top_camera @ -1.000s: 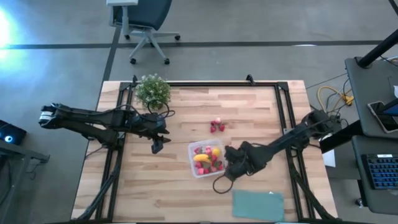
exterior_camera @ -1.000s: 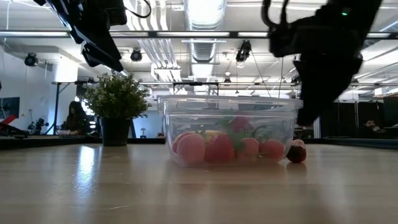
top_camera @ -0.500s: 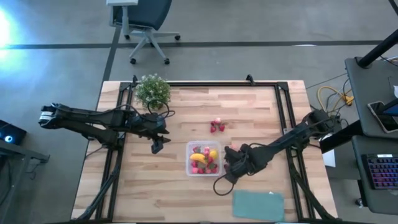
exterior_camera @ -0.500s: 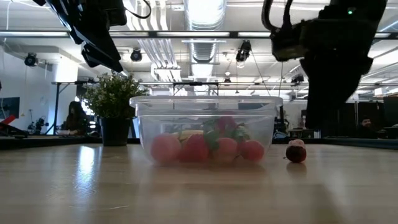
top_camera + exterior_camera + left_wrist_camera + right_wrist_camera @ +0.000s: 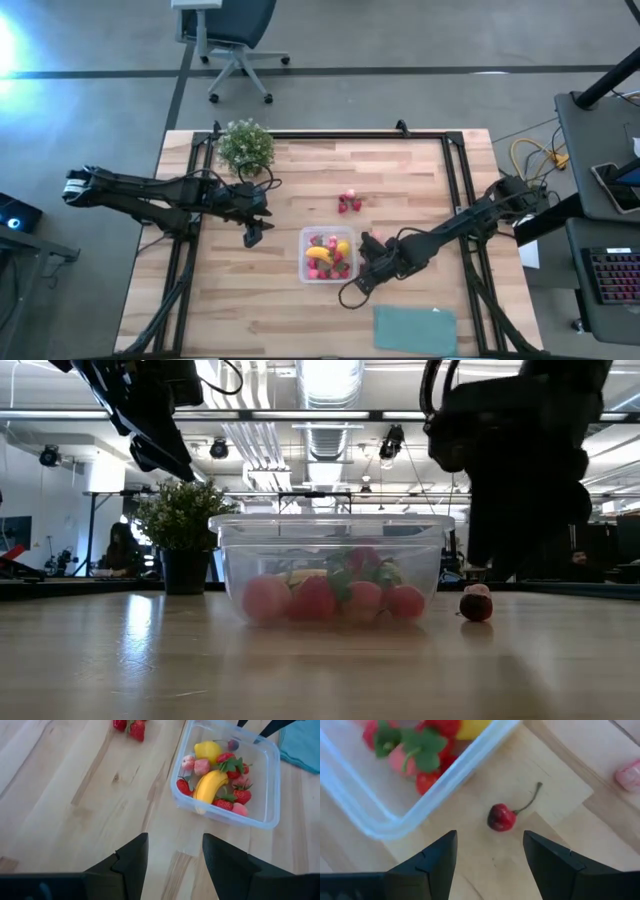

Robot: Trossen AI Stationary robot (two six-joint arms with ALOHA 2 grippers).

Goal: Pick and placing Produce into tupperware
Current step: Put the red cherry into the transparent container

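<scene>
- Clear squarish plastic tupperware (image 5: 328,254) sits mid-bench, holding a yellow banana (image 5: 210,787), yellow lemon (image 5: 207,751) and red berries.
- Right claw (image 5: 490,857), open and empty, hovers over a loose red cherry (image 5: 501,817) beside it.
- Left claw (image 5: 175,860) hangs open, empty, well apart.

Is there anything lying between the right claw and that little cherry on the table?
No. In the right wrist view, only bare wood separates the open right claw from the cherry, which lies just outside the tupperware.

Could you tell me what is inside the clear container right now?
The tupperware holds a banana, a lemon and several strawberries. Anything beneath that pile is hidden.
</scene>
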